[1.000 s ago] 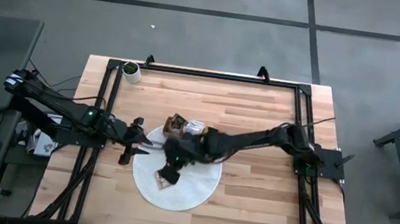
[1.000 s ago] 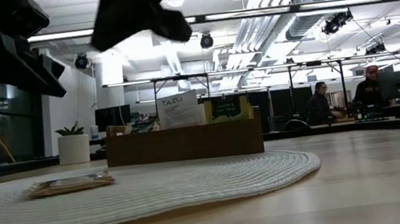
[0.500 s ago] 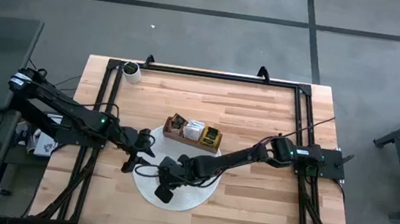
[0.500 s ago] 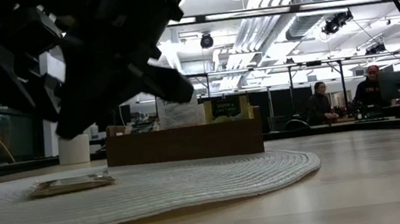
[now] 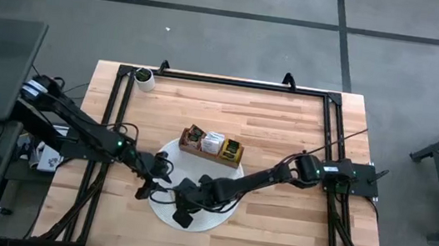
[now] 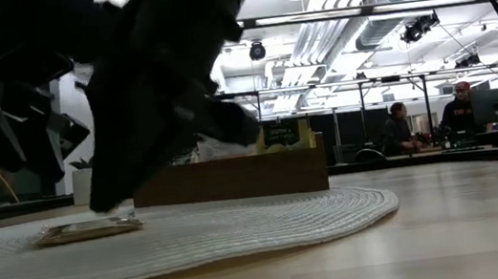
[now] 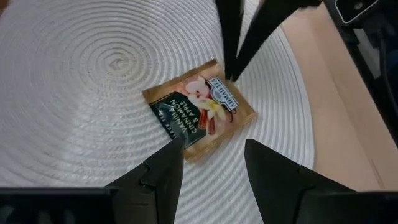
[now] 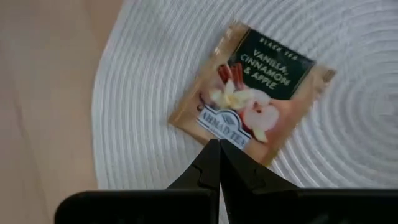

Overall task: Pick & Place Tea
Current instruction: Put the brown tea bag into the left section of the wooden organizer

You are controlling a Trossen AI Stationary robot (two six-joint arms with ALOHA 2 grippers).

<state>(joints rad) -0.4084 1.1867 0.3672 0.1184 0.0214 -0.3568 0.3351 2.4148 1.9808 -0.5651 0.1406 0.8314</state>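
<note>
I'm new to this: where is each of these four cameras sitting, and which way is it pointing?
High view: overhead, straight down on the table, both arms and the tray.
Low view: table height, level across the mat; dark arms loom close.
Left wrist view: on the left arm, past the open left gripper at the tea packet.
Right wrist view: past the shut right gripper.
Both wrist views share the packet.
</note>
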